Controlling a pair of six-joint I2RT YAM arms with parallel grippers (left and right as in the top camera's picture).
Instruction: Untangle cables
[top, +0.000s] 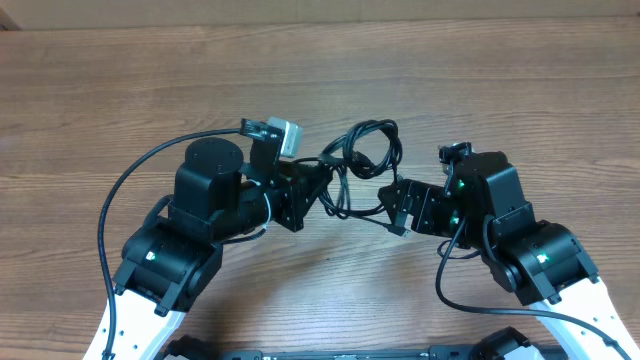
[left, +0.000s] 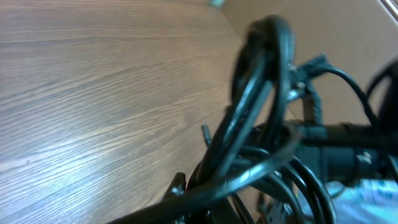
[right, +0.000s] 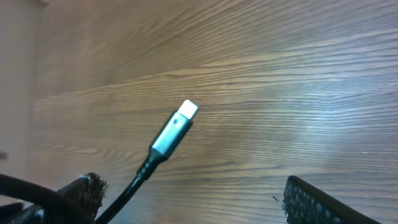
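Note:
The cables are thin black cords looped in a tangle at the table's middle, between my two grippers. My left gripper is shut on the tangle's left side. In the left wrist view the cables fill the right half, crossing over the dark fingertip. My right gripper stands open at the tangle's lower right. One cable end with a silver-tipped plug pokes out between the right gripper's wide-apart fingers, close to the left finger, and is not clamped.
The wooden table stretches bare behind the tangle. A thick black arm wire arcs left of the left arm, and another loops beside the right arm. Both arm bases sit at the near edge.

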